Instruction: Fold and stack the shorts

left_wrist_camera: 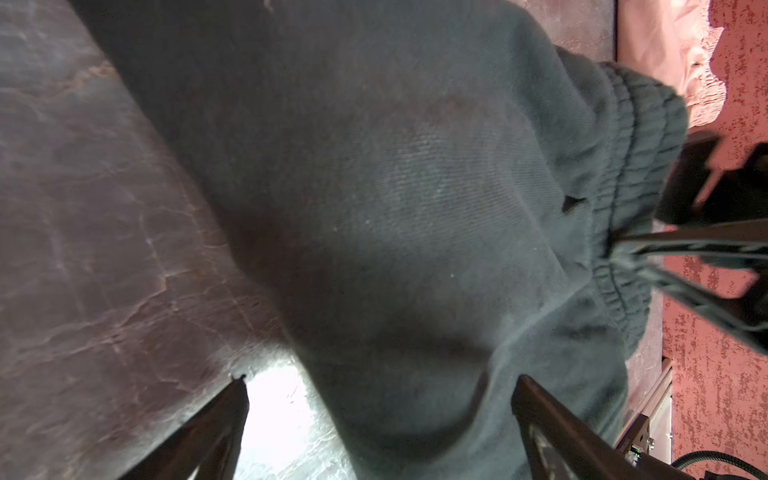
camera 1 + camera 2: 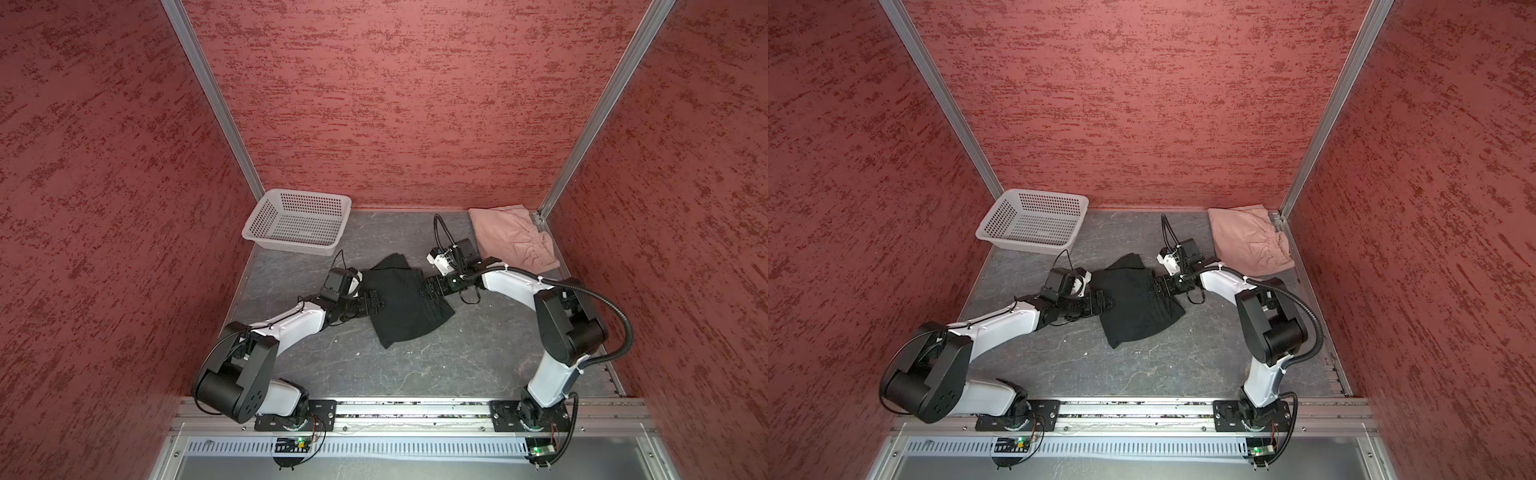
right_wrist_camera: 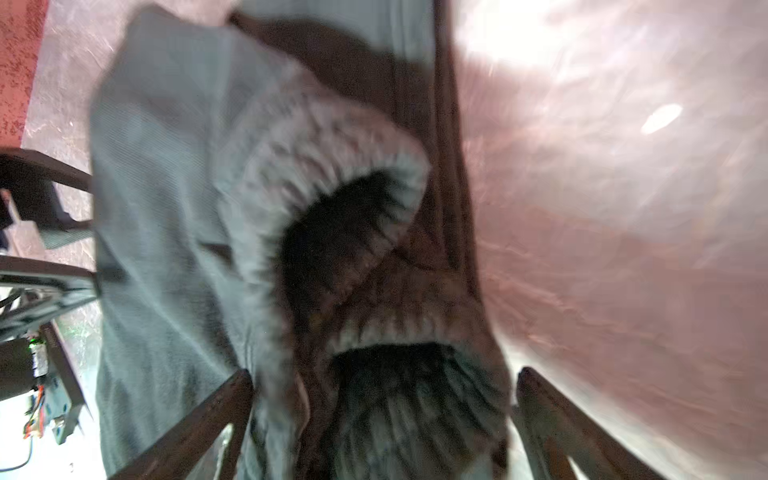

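Black soft-fabric shorts [image 2: 405, 303] lie rumpled at the middle of the grey marbled tabletop [image 2: 415, 365]; dusty pink folded shorts [image 2: 513, 239] sit in its far right corner. Left gripper [image 1: 382, 419] and right gripper [image 3: 382, 415] both gape wide at opposite edges, holding nothing. My worry is that the right one, at the gathered waistband [image 3: 332, 166], nips a single layer, and the lift opens the cloth instead of folding it.

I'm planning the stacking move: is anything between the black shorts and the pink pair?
No loose object. Only the right gripper itself lies between the black shorts and the pink shorts; the basket stands well aside, at the left.
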Controlling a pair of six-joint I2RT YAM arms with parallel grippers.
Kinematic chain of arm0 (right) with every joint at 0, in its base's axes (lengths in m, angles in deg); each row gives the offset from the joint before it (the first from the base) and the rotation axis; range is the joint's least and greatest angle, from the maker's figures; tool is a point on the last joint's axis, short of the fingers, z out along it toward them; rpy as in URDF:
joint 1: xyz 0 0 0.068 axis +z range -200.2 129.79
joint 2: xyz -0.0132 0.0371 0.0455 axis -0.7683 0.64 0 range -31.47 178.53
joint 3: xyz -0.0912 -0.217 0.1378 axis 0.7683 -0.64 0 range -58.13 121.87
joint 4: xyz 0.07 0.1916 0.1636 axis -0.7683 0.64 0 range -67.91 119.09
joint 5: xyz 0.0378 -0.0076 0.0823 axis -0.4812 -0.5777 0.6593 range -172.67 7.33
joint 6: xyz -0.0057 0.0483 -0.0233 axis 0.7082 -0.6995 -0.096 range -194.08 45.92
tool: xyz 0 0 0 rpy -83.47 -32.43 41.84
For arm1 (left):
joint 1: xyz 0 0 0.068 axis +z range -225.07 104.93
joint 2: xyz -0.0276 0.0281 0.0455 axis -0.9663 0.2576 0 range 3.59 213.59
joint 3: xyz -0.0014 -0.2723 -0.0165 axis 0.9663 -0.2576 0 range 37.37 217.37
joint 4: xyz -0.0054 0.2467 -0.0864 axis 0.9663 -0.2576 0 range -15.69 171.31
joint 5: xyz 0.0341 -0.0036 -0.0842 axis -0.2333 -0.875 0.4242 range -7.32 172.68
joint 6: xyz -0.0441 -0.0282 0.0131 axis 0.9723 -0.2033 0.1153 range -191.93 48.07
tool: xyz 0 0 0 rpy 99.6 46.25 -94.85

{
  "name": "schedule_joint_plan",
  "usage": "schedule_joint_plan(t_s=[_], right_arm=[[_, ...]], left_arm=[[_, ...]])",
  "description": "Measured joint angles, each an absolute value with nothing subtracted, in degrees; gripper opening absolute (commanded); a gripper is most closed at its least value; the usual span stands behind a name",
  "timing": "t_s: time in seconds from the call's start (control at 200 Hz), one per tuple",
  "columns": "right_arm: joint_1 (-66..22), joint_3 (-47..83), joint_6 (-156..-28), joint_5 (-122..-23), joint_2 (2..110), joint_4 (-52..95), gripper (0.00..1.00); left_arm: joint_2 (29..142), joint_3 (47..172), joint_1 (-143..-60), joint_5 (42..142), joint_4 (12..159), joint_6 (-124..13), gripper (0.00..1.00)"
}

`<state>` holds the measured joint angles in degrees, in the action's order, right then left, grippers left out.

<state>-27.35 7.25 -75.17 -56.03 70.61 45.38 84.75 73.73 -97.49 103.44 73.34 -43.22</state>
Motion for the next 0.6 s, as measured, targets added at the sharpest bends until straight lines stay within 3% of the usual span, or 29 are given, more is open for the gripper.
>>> schedule_joint_plan(t_s=[0.24, 0.601], right_arm=[[-28.7, 14.0, -72.5, -54.7, 75.5, 45.2, 0.99], [-29.5, 13.3, -72.2, -48.4, 80.5, 44.2, 0.99]], left_arm=[[85.7, 73.8, -98.2, 103.4, 73.3, -43.2, 0.98], [85.7, 74.5, -98.8, 103.4, 73.2, -43.2, 0.98]])
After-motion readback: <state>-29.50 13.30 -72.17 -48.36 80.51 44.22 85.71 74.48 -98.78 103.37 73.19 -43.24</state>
